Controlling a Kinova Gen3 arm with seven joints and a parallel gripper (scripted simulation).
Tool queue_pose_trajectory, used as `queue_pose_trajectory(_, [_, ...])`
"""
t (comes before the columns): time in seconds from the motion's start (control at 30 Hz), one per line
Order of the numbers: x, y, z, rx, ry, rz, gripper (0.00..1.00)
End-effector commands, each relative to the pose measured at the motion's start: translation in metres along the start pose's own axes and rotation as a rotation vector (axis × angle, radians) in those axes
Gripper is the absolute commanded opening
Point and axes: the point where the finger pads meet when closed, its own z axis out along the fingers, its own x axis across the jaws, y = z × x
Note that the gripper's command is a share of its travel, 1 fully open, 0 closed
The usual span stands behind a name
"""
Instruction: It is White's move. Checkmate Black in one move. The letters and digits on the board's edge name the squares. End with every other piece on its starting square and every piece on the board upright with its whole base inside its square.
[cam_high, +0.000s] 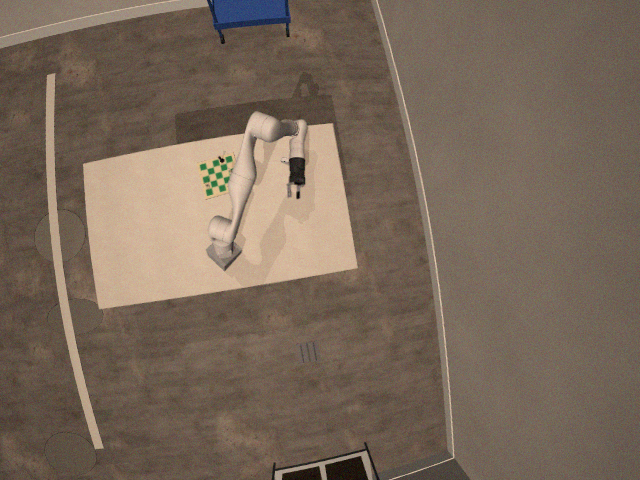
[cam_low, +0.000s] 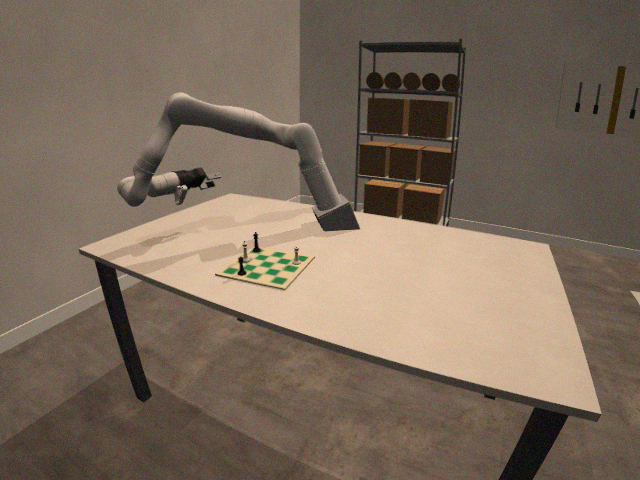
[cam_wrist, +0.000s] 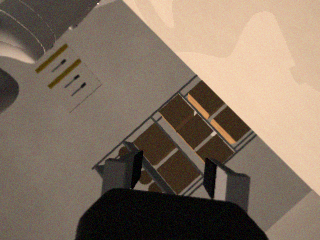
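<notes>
Green-checkered chessboard (cam_low: 266, 268) lies well apart from the spread, unloaded gripper (cam_low: 211, 179) above the table (cam_low: 439, 310).

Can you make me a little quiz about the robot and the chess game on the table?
1. True or false: the pincer is holding a chess piece.
2. How many chess pieces stand on the board?
3. Where is the pincer? A. touching the board; B. up in the air, away from the board; C. under the table.

Key:
1. False. Its fingers are wide open with nothing between them.
2. Four: two black pieces and two white pieces.
3. B.
</notes>
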Motion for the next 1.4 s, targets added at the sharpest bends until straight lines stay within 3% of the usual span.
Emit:
queue_pose_trajectory(0.0, [0.000,0.001,0.000,0.001,0.001,0.001,1.00])
queue_pose_trajectory(0.63, [0.000,0.000,-0.001,0.003,0.002,-0.001,1.00])
queue_pose_trajectory(0.8, [-0.001,-0.005,-0.007,0.029,0.029,-0.034,1.00])
queue_pose_trajectory(1.03, [-0.008,-0.028,-0.032,0.149,0.149,-0.185,1.00])
queue_pose_trajectory(1.1, [-0.008,-0.028,-0.032,0.149,0.149,-0.185,1.00])
queue_pose_trajectory(1.37, [-0.019,-0.075,-0.082,0.394,0.385,-0.487,1.00])
